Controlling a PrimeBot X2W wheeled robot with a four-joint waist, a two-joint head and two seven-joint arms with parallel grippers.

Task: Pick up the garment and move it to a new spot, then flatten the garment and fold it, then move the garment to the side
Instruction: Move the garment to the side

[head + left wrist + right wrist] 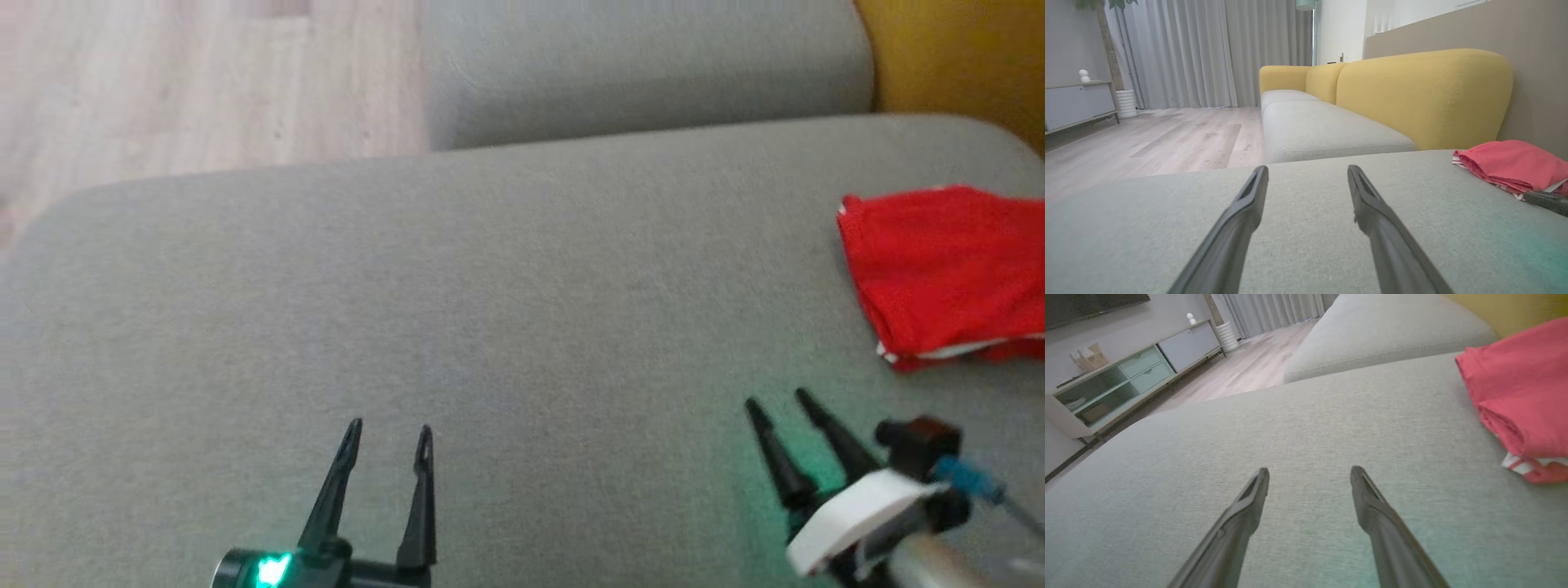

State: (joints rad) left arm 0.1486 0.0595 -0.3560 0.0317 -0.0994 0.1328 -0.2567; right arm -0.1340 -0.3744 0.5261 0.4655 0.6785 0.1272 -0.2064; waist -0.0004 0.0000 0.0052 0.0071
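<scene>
Grey sofa seat cushion (506, 310), wide and flat, with pale wood floor (204, 82) beyond its far left corner. The red garment (947, 269) lies folded on the cushion's far right side, partly cut off by the head view's right edge. A white striped trim shows at its near lower edge. It's a compact stack of layers and nothing touches it.

The right gripper (775, 398) is near the garment and closer to the robot. Its fingers are spread, hold nothing and are apart from the cloth, angled up-left. The left gripper (389, 428) is well apart at lower centre-left. Its jaws are also released and hold nothing, and a green light glows at its base.

The head view is slightly blurred and gives the top-down layout, with a second grey cushion (645, 73) behind and a yellow corner at top right.

The left wrist view sits low and level. It adds the yellow backrest (1421, 94) standing right behind the garment, grey curtains (1208, 49), a potted plant in a white ribbed pot (1126, 102) and a low grey cabinet (1077, 102).

The right wrist view adds the garment's folded layers up close at its right edge, a media cabinet (1126, 371) with pale green drawers and open shelves, and a dark screen at top left.
</scene>
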